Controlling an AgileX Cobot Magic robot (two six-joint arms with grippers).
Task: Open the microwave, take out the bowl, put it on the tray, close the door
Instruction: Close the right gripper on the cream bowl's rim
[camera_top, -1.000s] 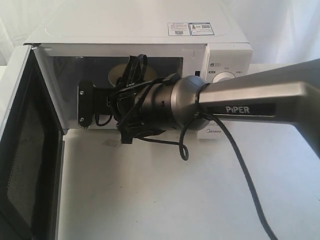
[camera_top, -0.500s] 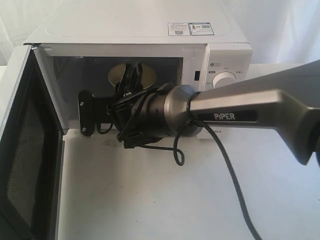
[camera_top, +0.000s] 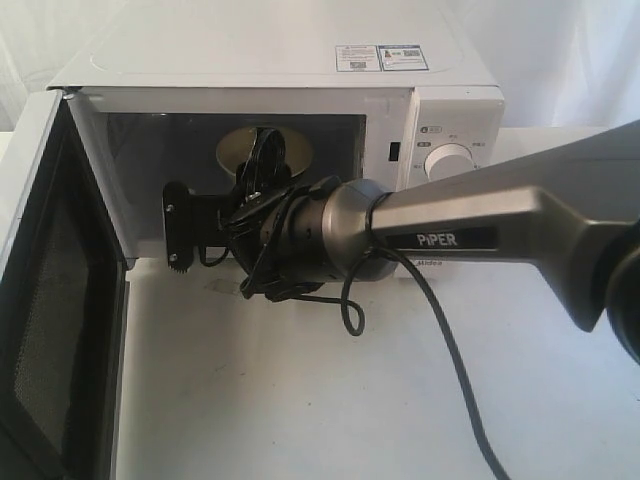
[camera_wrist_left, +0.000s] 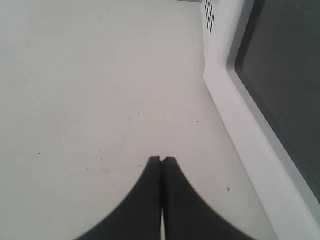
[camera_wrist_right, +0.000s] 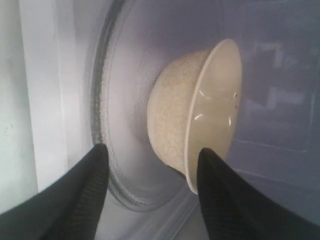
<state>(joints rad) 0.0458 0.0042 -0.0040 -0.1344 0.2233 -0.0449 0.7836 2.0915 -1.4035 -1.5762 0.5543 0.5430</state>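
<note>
As right tool (camera_wrist_right: 152, 149) dips, bowl (camera_wrist_right: 172, 117) shows more | right wide, empty | left tool (camera_wrist_left: 161, 159) pinched

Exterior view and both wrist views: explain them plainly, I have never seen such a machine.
This is a robot with two arms, each ending in a two-fingered gripper. The exterior view looks on from outside: the right arm reaches into a white microwave whose door hangs open, on a white table. The right wrist view rides on that arm: the right gripper is open, pointing at a cream bowl on the glass turntable, holding nothing. The left wrist view shows the left gripper shut and empty above the table, beside the door.
</note>
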